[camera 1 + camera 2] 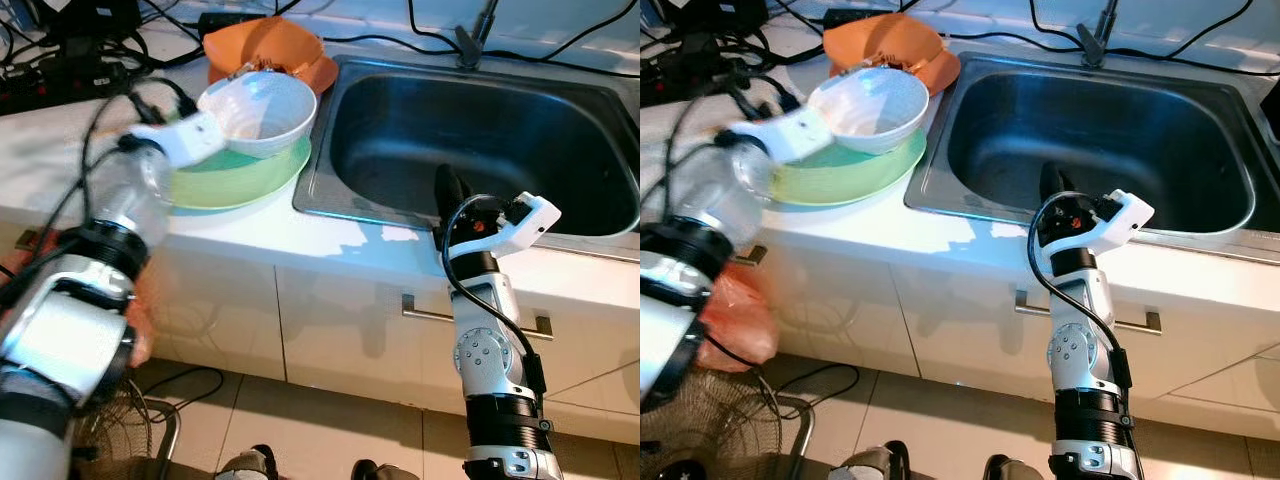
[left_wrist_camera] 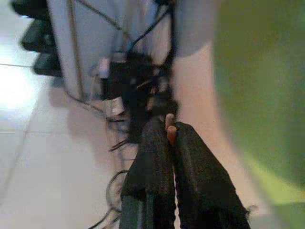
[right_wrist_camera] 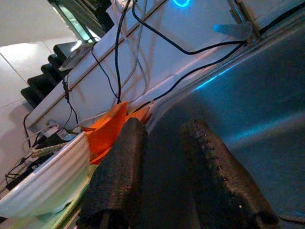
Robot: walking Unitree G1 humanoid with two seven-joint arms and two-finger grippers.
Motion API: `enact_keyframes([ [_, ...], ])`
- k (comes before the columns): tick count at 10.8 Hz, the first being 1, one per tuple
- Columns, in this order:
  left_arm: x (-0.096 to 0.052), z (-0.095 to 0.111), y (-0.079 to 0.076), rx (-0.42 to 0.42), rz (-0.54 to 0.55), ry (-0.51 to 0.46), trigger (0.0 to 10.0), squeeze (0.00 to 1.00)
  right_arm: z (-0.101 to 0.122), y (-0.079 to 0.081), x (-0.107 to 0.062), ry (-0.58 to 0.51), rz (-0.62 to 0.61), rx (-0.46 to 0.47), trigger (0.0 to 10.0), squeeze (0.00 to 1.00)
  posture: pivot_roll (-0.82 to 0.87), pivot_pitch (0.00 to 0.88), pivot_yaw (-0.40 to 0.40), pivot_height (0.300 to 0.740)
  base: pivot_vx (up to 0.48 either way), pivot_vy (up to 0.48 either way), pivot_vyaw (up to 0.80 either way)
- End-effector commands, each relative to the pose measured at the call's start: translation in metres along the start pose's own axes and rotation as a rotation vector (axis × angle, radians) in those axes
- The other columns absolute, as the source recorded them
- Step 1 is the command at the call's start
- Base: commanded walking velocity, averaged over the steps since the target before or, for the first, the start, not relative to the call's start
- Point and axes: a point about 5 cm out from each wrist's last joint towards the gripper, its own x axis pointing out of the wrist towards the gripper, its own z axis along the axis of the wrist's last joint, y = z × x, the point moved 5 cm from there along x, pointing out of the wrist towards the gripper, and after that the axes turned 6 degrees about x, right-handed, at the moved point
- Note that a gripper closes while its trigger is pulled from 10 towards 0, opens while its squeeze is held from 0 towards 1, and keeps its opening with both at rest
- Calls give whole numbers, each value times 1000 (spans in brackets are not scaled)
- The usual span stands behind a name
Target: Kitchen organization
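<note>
A white ribbed bowl [image 1: 262, 112] sits in a pale green plate [image 1: 240, 175] on the white counter, left of the steel sink [image 1: 400, 120]. Behind them lie orange dishes [image 1: 270, 45]. My left arm is blurred and its white wrist [image 1: 180, 140] reaches the bowl's left rim. In the left wrist view the left gripper [image 2: 170, 131] has its fingers pressed shut, with the green plate [image 2: 267, 95] beside them. A small orange bit shows at the tips. My right gripper [image 3: 164, 129] is open over the sink's front edge [image 1: 450, 195], pointing into the basin, holding nothing.
Black cables and power strips [image 1: 60, 60] crowd the back left of the counter. A tap base [image 1: 475, 35] stands behind the sink. Below are white cabinet doors with a bar handle [image 1: 470, 318]. A wire fan [image 1: 120, 430] and an orange bag [image 1: 735, 320] are low on the left.
</note>
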Motion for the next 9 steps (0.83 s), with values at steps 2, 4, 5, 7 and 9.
enact_keyframes([
  [2, -1, 8, 24, 3, 69, -30, 10000, 0, -14, -17, -8, 52, -74, 25, 10000, 0, 123, 141, -12, 740, 0, 0, 0],
  [4, -6, 20, 49, -33, 156, -78, 10000, 0, -14, -16, -8, 52, -73, 27, 10000, 0, 121, 139, -13, 740, 0, 0, 0],
  [5, -19, 40, 93, -49, 343, -177, 10000, 0, -14, -17, -9, 52, -73, 26, 10000, 0, 120, 137, -14, 740, 0, 0, 0],
  [7, -63, 81, 158, -85, 673, -421, 10000, 0, -14, -16, -7, 52, -71, 25, 10000, 0, 122, 133, -15, 740, 0, 0, 0],
  [9, -85, 101, 166, -416, 689, -622, 10000, 0, -14, -15, -5, 50, -66, 24, 10000, 0, 114, 126, -13, 740, 0, 0, 0],
])
